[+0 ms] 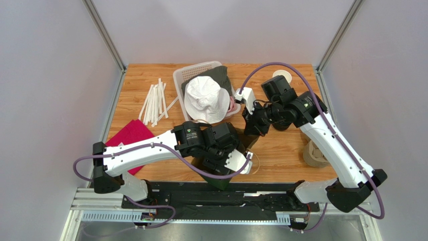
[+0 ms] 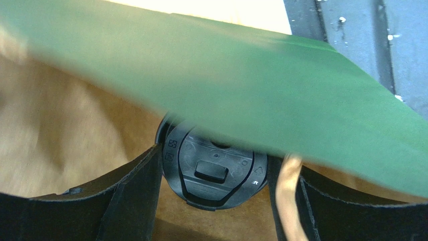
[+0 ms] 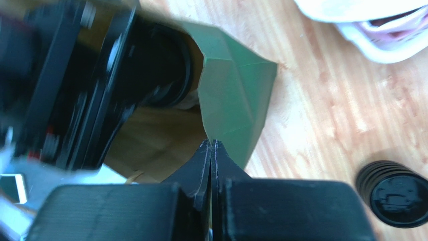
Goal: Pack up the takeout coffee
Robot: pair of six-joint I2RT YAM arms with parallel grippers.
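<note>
Your left tool is down inside the one paper bag, green outside and kraft brown inside. The single takeout coffee sits right between its fingers. They press on both sides, so the tool is clamped on the cup, and only the black lid shows from above. One green flap of the bag hangs across just above the tool, and one tan paper handle lies against its right finger.

Your right tool has its two fingers closed together, pinching the bag's rim. The bag's mouth gapes directly ahead of it, with your left arm filling that opening.

On the desk, one pile of black lids lies off to the right of the right tool. One stack of lidless brown cups stands near that arm's forearm. Beyond both tools there is one white bucket hat lying in one white basket. Left of the left tool you have a loose bundle of white straws, too overlapped to count, and one magenta cloth.
</note>
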